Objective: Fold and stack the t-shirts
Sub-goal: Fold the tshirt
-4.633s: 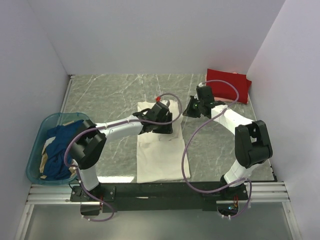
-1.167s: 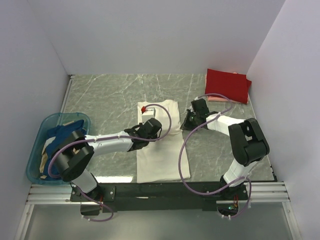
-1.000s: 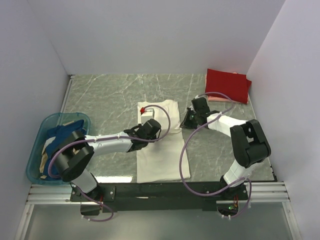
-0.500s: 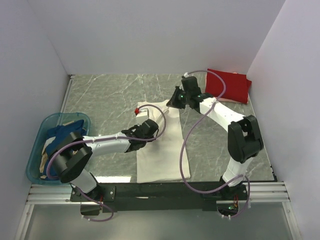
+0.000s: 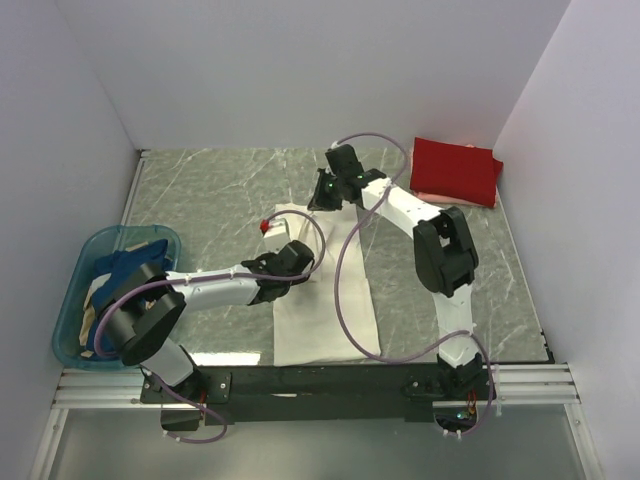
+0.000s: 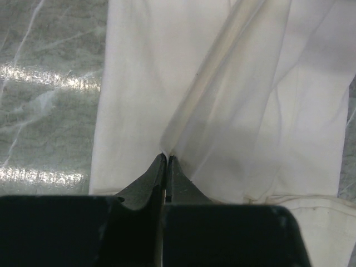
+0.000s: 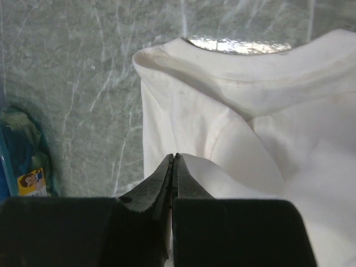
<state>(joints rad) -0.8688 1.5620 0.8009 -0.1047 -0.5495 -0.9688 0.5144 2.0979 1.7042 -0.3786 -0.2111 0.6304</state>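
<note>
A cream-white t-shirt (image 5: pixel 325 310) lies lengthwise in the middle of the table, collar at the far end. My left gripper (image 5: pixel 298 262) sits low over its left side, shut on a thin raised fold of the white cloth (image 6: pixel 222 100). My right gripper (image 5: pixel 320 200) reaches over the far end of the shirt near the collar (image 7: pixel 245 78), shut on a lifted white edge (image 7: pixel 233 172). A folded red t-shirt (image 5: pixel 456 170) rests on a pale pink one (image 5: pixel 428 196) at the back right. A dark blue t-shirt (image 5: pixel 122 290) fills the basket.
The teal plastic basket (image 5: pixel 72 300) stands at the left edge, and a corner of it shows in the right wrist view (image 7: pixel 12 150). White walls close in the grey marble tabletop (image 5: pixel 210 190). Purple cables loop over both arms.
The right arm has swung from the shirt's right side across to its middle near the collar, carrying cloth along. The left gripper has drifted slightly left with its fold.
</note>
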